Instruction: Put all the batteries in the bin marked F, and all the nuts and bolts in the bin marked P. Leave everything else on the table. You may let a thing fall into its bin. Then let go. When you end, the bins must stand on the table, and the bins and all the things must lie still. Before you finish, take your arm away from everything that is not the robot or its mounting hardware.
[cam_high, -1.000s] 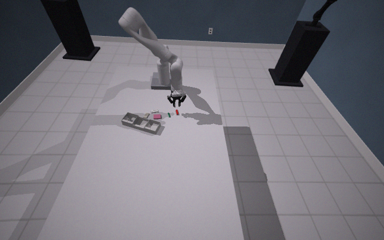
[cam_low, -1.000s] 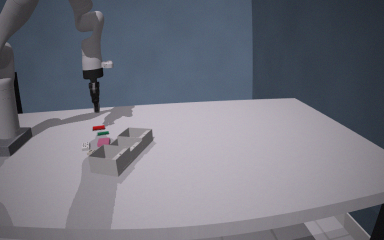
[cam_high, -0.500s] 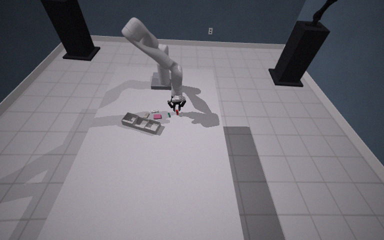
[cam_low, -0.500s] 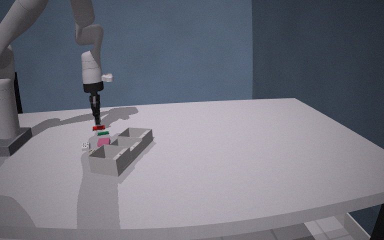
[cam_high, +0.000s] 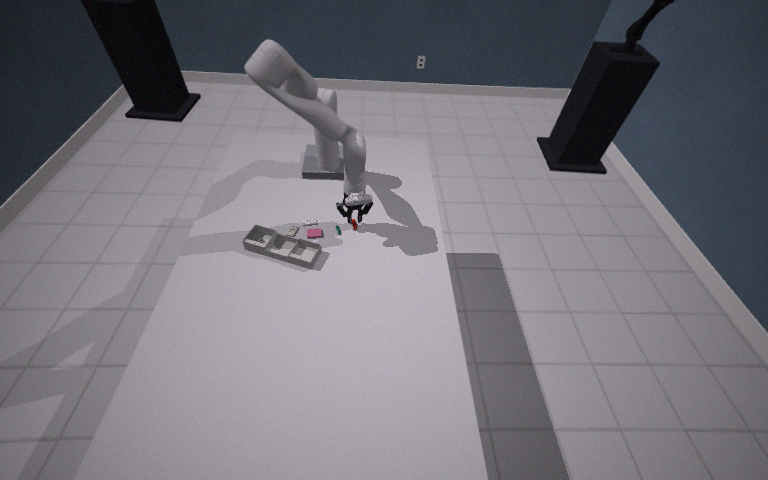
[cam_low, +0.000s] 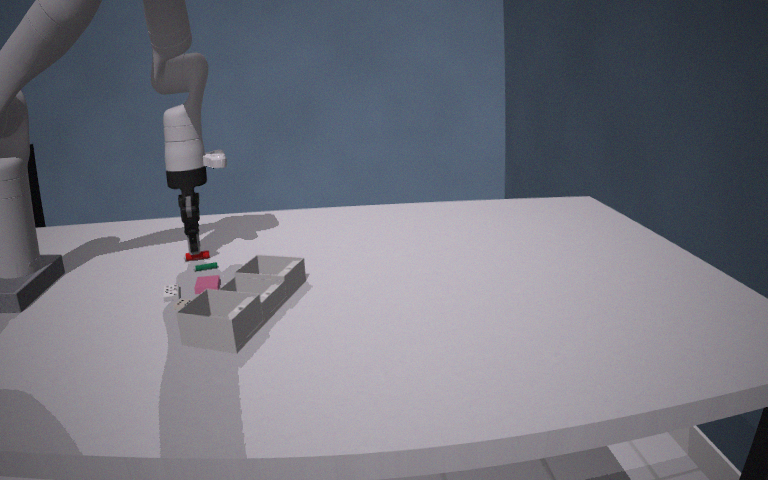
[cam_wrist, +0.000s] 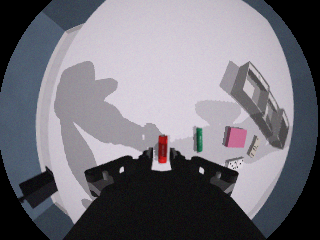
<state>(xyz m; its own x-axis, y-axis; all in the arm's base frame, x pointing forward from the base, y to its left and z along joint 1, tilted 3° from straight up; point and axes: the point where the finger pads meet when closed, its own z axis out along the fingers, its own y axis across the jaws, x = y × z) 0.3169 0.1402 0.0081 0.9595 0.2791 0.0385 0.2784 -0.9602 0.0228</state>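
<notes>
Small red battery (cam_low: 197, 255) lying flat on the table (cam_low: 453, 294), half-spread pincer (cam_low: 193, 246) straddling it without gripping, green battery (cam_low: 206, 266) just beside, grey three-compartment bin (cam_low: 243, 305) nearby, contents unclear.

- The battery (cam_wrist: 162, 148) between the black gripper (cam_wrist: 162, 158) fingers was bright red.
- Another battery (cam_wrist: 199, 139) was green.
- A block (cam_wrist: 236, 136) was plain pink.
- One small piece was white with dark dots, another beige with dark marks.
- The bins (cam_low: 237, 325) were flat grey, the table (cam_low: 453, 294) pale grey-white.
- The wall (cam_low: 351, 101) was blue.
</notes>
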